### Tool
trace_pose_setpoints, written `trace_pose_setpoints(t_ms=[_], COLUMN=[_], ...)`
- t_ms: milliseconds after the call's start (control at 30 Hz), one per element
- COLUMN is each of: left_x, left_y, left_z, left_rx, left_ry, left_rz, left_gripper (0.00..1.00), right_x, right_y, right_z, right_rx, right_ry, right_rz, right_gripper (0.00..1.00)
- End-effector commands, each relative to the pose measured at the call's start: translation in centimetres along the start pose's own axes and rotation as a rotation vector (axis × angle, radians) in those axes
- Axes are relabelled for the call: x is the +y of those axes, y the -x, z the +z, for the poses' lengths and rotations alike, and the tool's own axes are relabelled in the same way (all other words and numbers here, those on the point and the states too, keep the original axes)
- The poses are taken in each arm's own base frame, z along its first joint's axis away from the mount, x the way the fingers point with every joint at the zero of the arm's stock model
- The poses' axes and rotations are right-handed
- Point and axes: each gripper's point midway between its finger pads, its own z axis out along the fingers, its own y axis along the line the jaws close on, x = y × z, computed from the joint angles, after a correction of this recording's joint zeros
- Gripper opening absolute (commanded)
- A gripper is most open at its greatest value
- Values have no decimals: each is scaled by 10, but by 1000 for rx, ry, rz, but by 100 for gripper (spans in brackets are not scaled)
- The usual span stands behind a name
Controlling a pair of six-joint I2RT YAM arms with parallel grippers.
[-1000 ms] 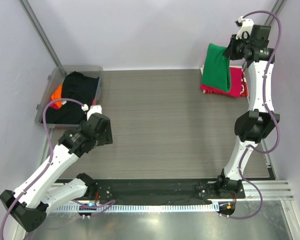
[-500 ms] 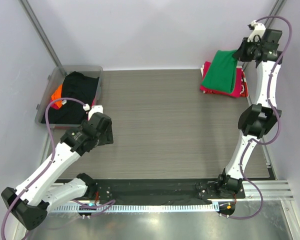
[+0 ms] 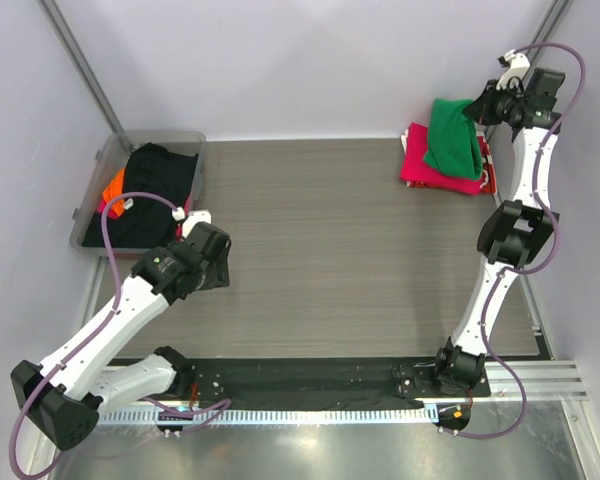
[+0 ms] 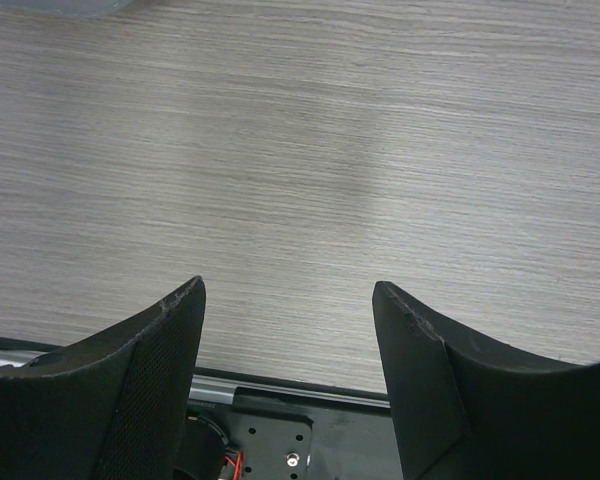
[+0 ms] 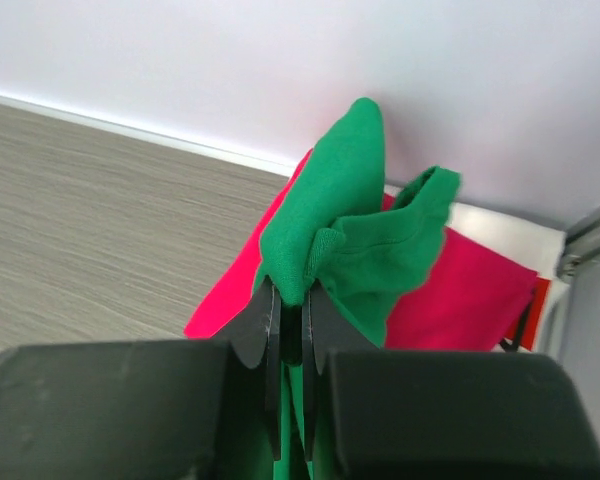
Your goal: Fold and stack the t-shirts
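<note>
Your right gripper (image 5: 291,300) pinches one green t-shirt (image 5: 350,220), bunched just past its fingertips; one magenta t-shirt (image 5: 470,290) lies beyond them. Your left gripper (image 4: 288,285) stands spread, table (image 4: 300,150) showing between its fingers.

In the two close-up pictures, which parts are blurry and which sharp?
Right wrist view: the black body of the right gripper, close to the lens, blurs, while the bright green cloth t-shirt it pinches is sharp. Left wrist view: the open left gripper and the grey wood-grain table both look fairly crisp.
</note>
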Motion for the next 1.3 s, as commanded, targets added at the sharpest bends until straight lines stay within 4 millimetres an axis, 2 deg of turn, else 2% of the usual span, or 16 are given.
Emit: trace_pose_setpoints(t_ms=[0, 67, 133, 167, 233, 333, 500, 633, 767, 800, 867, 933, 1000, 1033, 1133, 1267], left_x=[2, 2, 2, 2, 4, 4, 4, 3, 3, 3, 3, 2, 2, 1, 1, 2], left_y=[11, 11, 11, 11, 13, 14, 14, 15, 15, 15, 15, 14, 13, 12, 11, 8], left_z=[0, 1, 0, 0, -2, -4, -7, -8, -9, -9, -8, -6, -4, -2, 1, 5], left_rx=[-38, -34, -36, -36, -48, -61, -71, -73, -77, -75, -73, -64, -54, -46, -34, -14], left_ry=[24, 31, 31, 33, 28, 19, 3, -6, -8, -7, -4, 2, 9, 16, 26, 51], left_rz=[-26, -24, -26, -27, -36, -44, -48, -48, -50, -50, -49, -44, -37, -29, -23, -14], left_gripper=[69, 68, 68, 68, 68, 68, 68, 68, 69, 68, 69, 69, 68, 69, 68, 68], right_x=[15, 29, 55, 63, 85, 116, 146, 143, 122, 113, 95, 70, 36, 5, -46, -84], right_y=[55, 62, 87, 83, 101, 108, 93, 83, 70, 55, 49, 19, 14, -5, -43, -65], right_z=[-14, -15, -27, -26, -41, -53, -63, -62, -44, -29, -21, 3, 8, 26, 59, 76], right_rx=[-151, -176, -232, -223, -251, -256, -226, -211, -191, -167, -162, -124, -134, -119, -113, -103], right_ry=[74, 121, 164, 178, 204, 271, 351, 337, 311, 324, 311, 300, 237, 180, 49, -111], right_rz=[-100, -72, -121, -116, -148, -150, -125, -130, -120, -91, -77, -42, -68, -61, -49, -77], right_gripper=[1, 1, 1, 1, 1, 1, 1, 1, 1, 1, 1, 1, 1, 1, 1, 1])
